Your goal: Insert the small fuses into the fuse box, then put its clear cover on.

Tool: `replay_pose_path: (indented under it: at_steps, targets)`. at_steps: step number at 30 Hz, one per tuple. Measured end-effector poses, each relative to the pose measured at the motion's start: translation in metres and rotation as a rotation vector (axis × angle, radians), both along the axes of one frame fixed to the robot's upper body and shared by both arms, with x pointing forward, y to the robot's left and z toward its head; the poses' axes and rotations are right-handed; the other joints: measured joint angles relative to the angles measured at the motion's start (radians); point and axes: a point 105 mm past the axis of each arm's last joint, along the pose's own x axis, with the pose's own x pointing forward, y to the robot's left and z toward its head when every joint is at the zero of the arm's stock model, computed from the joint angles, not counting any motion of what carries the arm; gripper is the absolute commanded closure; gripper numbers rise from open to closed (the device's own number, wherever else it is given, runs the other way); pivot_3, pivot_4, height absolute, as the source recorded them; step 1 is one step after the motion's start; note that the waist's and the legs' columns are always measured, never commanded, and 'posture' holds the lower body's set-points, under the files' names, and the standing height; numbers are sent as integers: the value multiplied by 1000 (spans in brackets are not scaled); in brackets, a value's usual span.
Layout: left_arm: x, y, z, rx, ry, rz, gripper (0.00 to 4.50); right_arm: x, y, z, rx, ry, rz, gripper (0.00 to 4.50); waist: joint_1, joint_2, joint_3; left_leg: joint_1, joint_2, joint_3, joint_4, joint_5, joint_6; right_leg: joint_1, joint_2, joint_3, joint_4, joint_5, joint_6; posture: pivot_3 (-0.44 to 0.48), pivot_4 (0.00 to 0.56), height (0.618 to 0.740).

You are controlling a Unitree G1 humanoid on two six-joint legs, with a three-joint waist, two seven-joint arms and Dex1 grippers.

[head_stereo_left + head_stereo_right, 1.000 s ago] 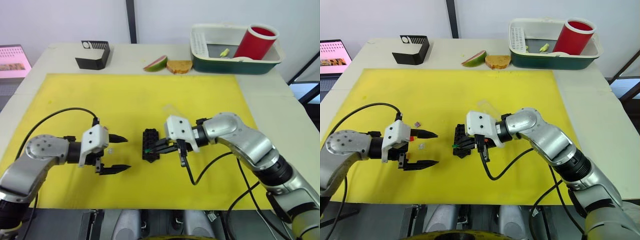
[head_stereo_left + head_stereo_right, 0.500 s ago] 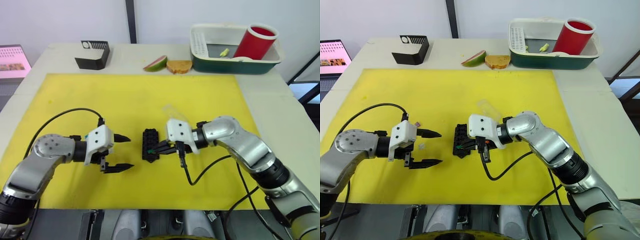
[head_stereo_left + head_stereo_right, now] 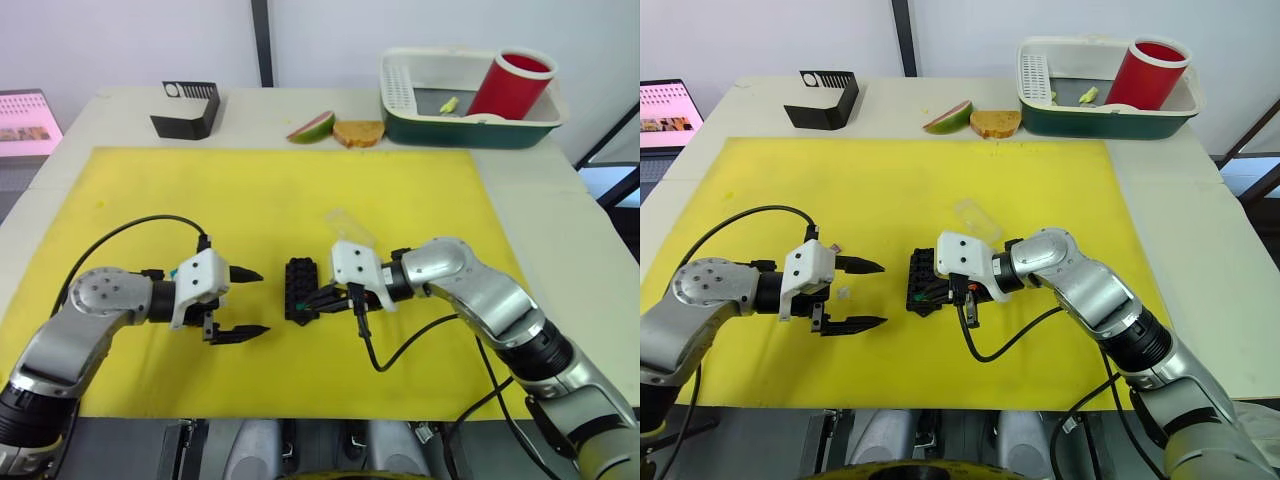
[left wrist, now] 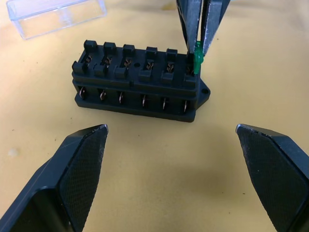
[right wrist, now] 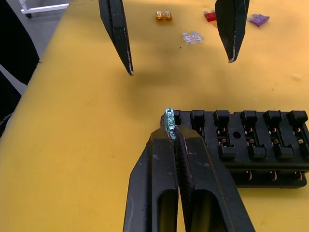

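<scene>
Right pincer (image 5: 172,134) pinches green fuse (image 5: 169,121) at fuse box (image 5: 241,140).

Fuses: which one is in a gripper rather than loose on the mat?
The green fuse, pinched by the right gripper at the fuse box's end slot. The orange, clear, red and purple ones lie loose.

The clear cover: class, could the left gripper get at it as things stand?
Probably not directly. The clear cover lies beyond the fuse box, and the right gripper, shut on a green fuse, sits close to it.
</scene>
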Motion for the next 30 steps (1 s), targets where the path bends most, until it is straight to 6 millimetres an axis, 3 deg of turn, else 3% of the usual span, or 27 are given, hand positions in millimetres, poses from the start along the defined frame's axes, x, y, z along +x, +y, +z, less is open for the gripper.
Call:
replay_pose_path:
  at_steps: [18, 30]
  targets:
    - [1, -1, 0, -7, -3, 3, 28, 0, -1, -5, -5, -9, -22, 4500, 0, 0, 0, 0, 0, 0, 0, 0, 0, 0, 0, 0, 0, 0, 0, 0, 150, 740]
    - [2, -1, -1, -12, -6, 14, 28, 0, 1, -8, -31, -120, 18, 4500, -1, 0, 0, 1, 0, 0, 0, 0, 0, 1, 0, 0, 0, 0, 0, 0, 150, 740]
